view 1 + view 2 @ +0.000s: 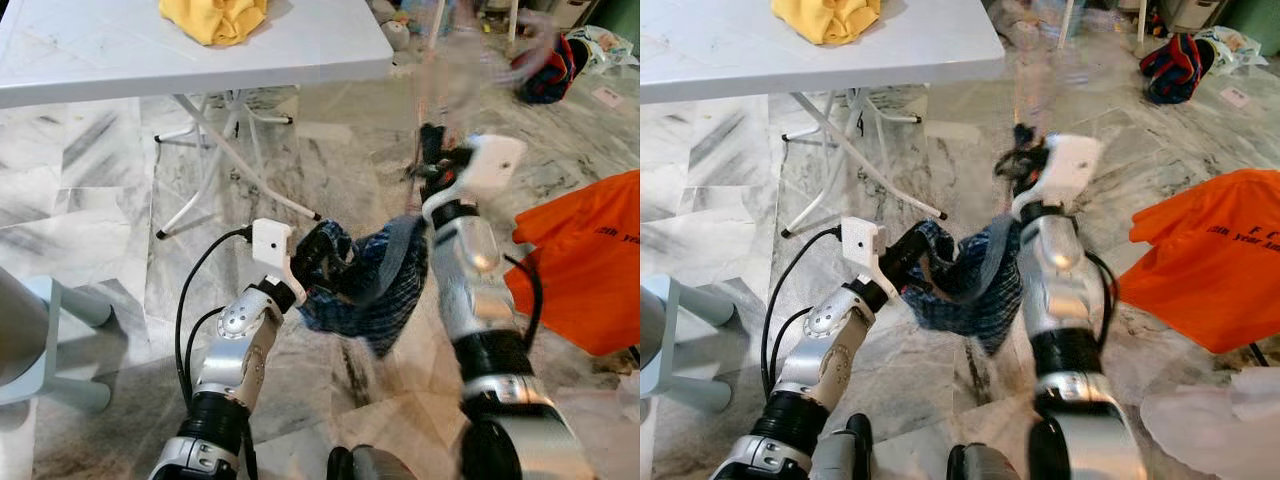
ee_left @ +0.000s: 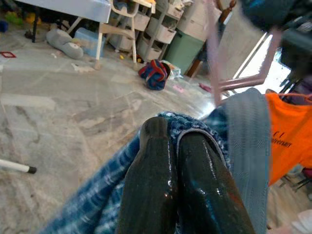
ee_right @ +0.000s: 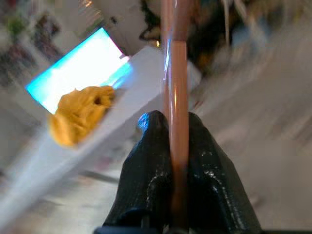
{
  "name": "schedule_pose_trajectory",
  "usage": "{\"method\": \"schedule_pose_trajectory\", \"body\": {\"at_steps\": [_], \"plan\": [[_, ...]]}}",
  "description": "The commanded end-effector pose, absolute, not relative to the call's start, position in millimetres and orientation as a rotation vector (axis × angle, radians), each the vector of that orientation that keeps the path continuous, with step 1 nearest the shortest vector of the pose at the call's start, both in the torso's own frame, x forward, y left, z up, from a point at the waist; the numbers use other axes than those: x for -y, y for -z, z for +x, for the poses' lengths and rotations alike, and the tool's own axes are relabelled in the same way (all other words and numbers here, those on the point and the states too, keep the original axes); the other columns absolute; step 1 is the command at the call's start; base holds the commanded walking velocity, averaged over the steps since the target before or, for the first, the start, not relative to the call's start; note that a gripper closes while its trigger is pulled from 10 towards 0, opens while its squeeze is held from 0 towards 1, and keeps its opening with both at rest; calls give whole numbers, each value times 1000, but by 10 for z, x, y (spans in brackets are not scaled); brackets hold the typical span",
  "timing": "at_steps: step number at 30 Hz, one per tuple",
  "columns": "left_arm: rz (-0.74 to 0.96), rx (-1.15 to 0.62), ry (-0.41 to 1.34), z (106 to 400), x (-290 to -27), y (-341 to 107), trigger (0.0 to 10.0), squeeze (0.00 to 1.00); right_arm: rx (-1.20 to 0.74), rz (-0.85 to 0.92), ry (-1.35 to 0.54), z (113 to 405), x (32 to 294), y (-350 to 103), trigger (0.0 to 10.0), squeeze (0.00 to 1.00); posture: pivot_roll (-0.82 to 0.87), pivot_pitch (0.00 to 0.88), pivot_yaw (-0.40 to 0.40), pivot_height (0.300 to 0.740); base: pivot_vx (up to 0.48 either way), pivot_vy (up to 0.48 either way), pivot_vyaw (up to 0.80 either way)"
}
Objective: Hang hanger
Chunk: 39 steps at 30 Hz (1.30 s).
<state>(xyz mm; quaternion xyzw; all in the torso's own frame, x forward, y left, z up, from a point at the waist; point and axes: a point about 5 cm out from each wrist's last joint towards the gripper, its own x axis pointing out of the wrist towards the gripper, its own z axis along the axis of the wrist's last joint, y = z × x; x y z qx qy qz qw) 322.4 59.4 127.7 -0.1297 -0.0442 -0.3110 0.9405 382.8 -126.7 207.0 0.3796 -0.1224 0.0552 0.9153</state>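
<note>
Both silver arms rise from the lower edge of the head views, over a marble floor [image 1: 90, 210]. Left gripper [image 1: 312, 262] is clamped on a blue checked garment [image 1: 365, 285]; in the left wrist view its two fingers [image 2: 151, 180] press together with the blue cloth pinched between them. Right gripper [image 3: 170, 122] is raised higher, above the garment, closed on a thin pink hanger [image 3: 174, 73] whose rod runs up between the fingers. In the head views the hanger [image 1: 440, 70] is a blurred, pale streak rising from the right gripper; its shape there cannot be told. The garment sags between the two grippers, with a grey strip [image 1: 992, 258] running up toward the right one. White folding table [image 1: 200, 60] stands ahead on the left, with a yellow cloth [image 1: 215, 18] lying on top. Orange shirt [image 1: 590, 260] hangs at the right edge. Red and dark blue bundle [image 1: 1178, 62] lies on the floor far right, beyond the arms.
</note>
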Motion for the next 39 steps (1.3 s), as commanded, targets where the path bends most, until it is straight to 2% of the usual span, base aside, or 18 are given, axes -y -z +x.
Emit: {"method": "schedule_pose_trajectory", "body": {"at_steps": [1,8,9,10,11,12,15,17,20,27,28,30,34,36,39], "plan": [[-268,97,655,3217,-530,-1325,0,0,207,891,-126,3843,1260,-1965,10000,0,56,245,-98,740,0,0,0],[-258,109,596,3265,-610,-1353,0,0,202,732,-298,3812,1095,-1983,10000,0,64,247,-104,740,0,0,0],[-257,108,591,3263,-618,-1348,0,0,219,720,-301,3805,1104,-1986,10000,0,66,249,-106,740,0,0,0],[-250,105,574,3260,-654,-1325,0,0,258,569,-259,3792,1146,-1971,10000,0,66,250,-108,740,0,0,0],[-250,105,574,3260,-654,-1325,0,0,258,569,-259,3792,1146,-1971,10000,0,66,250,-108,740,0,0,0],[-241,97,556,3260,-690,-1295,0,0,272,479,-224,3786,1193,-1950,10000,0,66,250,-108,740,0,0,0],[-243,85,513,3265,-743,-1248,0,0,430,495,-191,3710,1366,-2018,10000,0,68,252,-107,740,0,0,0],[-288,66,486,3279,-757,-1230,0,0,449,630,-154,3710,1484,-1977,10000,0,80,258,-98,740,0,0,0],[-289,60,495,3287,-739,-1230,0,0,497,705,-134,3700,1532,-2000,10000,0,85,259,-90,740,0,0,0],[-318,69,609,3298,-544,-1352,0,0,582,949,-157,3779,1463,-2187,10000,0,92,261,-68,740,0,0,0],[-333,73,660,3288,-458,-1401,0,0,602,1066,-178,3800,1434,-2221,10000,0,93,261,-67,740,0,0,0],[-364,72,706,3269,-378,-1447,0,0,632,1167,-235,3803,1396,-2266,10000,0,95,262,-65,740,0,0,0],[-402,70,806,3209,-190,-1509,0,0,673,1294,-384,3770,1299,-2314,10000,0,97,264,-65,740,0,0,0],[-410,67,815,3202,-169,-1513,0,0,677,1315,-410,3763,1287,-2314,10000,0,97,264,-65,740,0,0,0],[-415,70,827,3191,-141,-1527,0,0,717,1402,-545,3697,1235,-2370,10000,0,94,264,-65,740,0,0,0]]}}
